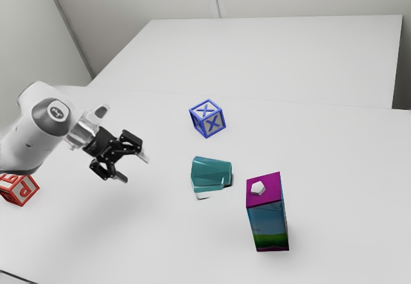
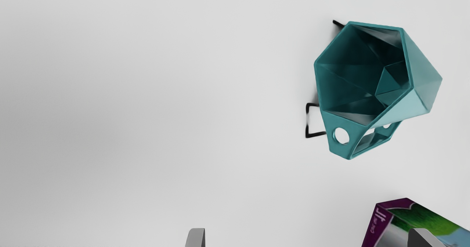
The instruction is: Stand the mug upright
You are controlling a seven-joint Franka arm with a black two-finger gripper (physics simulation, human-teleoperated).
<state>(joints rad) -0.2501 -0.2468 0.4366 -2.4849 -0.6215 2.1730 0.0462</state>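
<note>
Mug (image 1: 213, 173): lying on side, table (image 1: 160, 239) | Gripper (image 1: 133, 168): released, jaws spread, apart from mug | Carton (image 1: 270, 223): upright, near mug

You see a faceted mug (image 2: 424, 78) in smooth teal, plastic or glazed ceramic by its look, with a soft sheen on its outer faces. The drink carton (image 1: 270, 220) looks like smooth printed card. Your tabletop (image 1: 334, 155) is smooth and matt. The arm (image 1: 35, 130) wears a smooth, satin, plastic-like shell, and your gripper (image 1: 133, 168) pairs dark, hard-looking parts with metallic grey fingertips
</note>
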